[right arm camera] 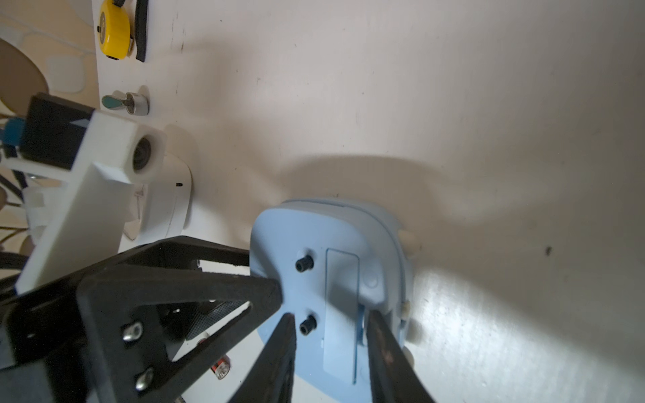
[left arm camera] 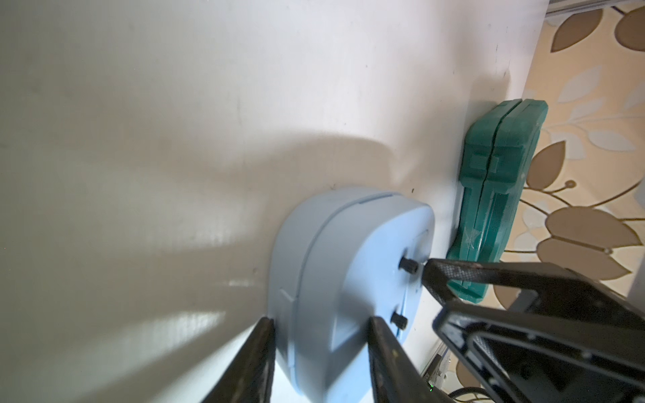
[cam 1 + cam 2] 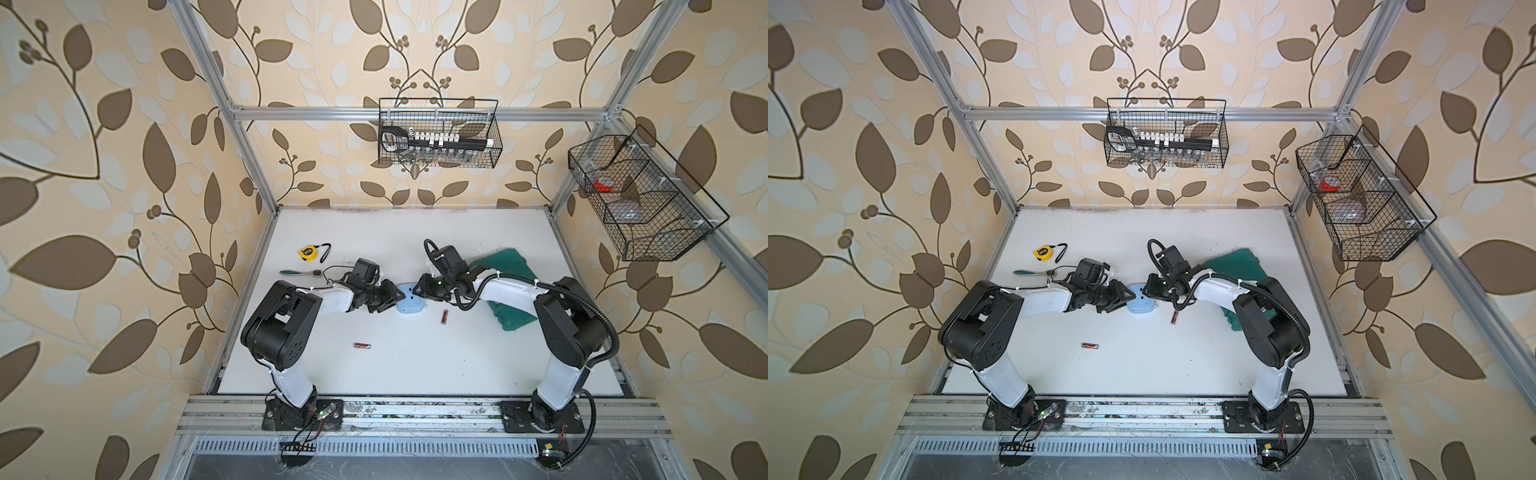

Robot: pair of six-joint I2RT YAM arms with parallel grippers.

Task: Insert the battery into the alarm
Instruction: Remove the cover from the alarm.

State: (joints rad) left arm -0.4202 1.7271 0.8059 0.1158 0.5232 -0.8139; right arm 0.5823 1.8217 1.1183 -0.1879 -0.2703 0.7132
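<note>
The light blue alarm (image 3: 411, 302) lies back-up at mid table, also in a top view (image 3: 1142, 304). My left gripper (image 2: 321, 322) is shut on its near edge, one finger on the back face and one under the front face. My right gripper (image 1: 330, 315) hovers open over the back of the alarm (image 1: 335, 265). Its fingers straddle the battery cover (image 1: 340, 314), whose long edge shows a thin gap. One battery (image 3: 444, 316) lies right of the alarm and a second battery (image 3: 362, 345) lies nearer the front. A battery (image 1: 220, 369) peeks out behind the left gripper's fingers (image 1: 268, 289).
A green case (image 3: 509, 286) lies under the right arm. A yellow tape measure (image 3: 308, 252) and a ratchet (image 3: 301, 272) sit at the left rear. Two wire baskets (image 3: 438, 133) (image 3: 640, 199) hang on the frame above the table.
</note>
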